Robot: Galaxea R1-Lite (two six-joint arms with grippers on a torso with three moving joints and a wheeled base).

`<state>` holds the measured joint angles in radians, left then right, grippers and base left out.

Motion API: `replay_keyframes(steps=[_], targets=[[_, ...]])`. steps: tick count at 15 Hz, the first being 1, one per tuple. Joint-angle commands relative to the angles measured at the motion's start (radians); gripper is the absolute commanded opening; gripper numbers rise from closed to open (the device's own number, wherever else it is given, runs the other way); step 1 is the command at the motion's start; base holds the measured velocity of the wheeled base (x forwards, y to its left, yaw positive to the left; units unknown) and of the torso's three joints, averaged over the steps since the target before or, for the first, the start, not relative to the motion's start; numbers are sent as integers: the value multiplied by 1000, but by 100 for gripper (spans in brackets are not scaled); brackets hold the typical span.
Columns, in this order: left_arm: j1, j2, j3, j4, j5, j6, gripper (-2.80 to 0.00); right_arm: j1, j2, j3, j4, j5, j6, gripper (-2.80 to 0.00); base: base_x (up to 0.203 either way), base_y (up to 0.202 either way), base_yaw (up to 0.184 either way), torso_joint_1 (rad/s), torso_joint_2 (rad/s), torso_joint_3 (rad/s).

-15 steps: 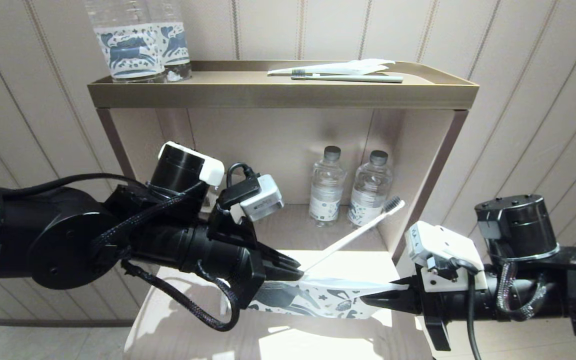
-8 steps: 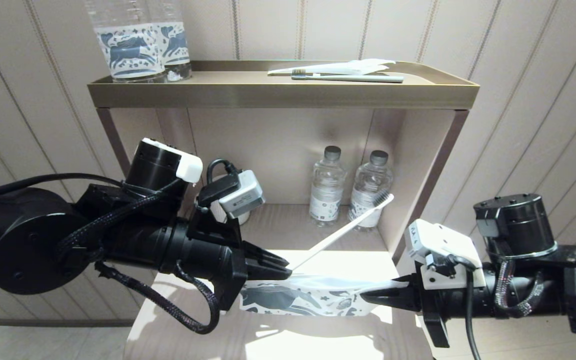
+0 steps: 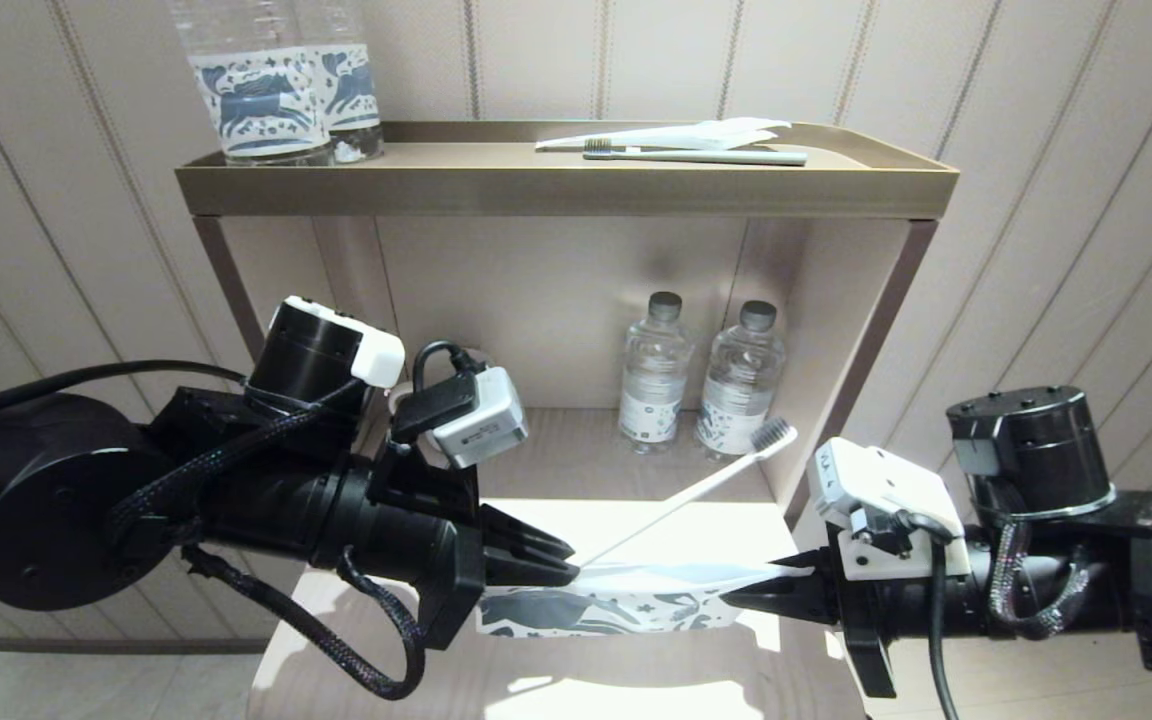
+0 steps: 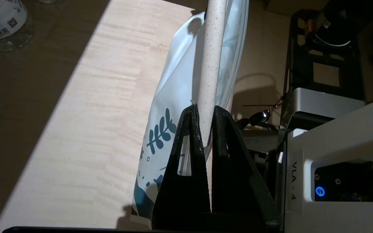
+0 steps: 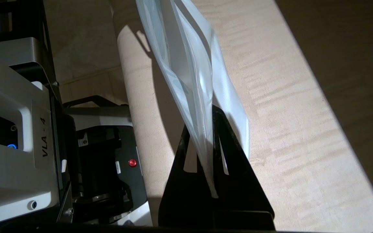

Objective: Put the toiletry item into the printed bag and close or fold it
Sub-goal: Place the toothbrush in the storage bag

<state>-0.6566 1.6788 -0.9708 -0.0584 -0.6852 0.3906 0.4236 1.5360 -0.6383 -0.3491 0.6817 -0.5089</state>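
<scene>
Left gripper (image 4: 206,111) clamping toothbrush (image 4: 211,61) handle, right gripper (image 5: 213,111) pinching printed bag (image 5: 189,71) edge

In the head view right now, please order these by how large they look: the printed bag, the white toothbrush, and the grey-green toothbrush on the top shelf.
1. The printed bag, held by the right gripper.
2. The white toothbrush and grey-green toothbrush look alike in length; the latter lies farther away, so I do not rank them.

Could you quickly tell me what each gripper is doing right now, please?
Left gripper: shut on the white toothbrush, by its handle end, over the printed bag.
Right gripper: shut on the printed bag's edge.
</scene>
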Motion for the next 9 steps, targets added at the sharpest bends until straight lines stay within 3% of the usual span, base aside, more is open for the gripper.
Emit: replay_keyframes(steps=[1, 9], targets=[[0, 23, -20, -5, -2, 0, -280, 4, -4, 2, -8, 4, 0, -280, 0, 0, 0, 0, 0, 0], [-7, 40, -12, -36, -2, 2, -280, 0, 4, -6, -8, 2, 3, -280, 0, 0, 0, 0, 0, 0]])
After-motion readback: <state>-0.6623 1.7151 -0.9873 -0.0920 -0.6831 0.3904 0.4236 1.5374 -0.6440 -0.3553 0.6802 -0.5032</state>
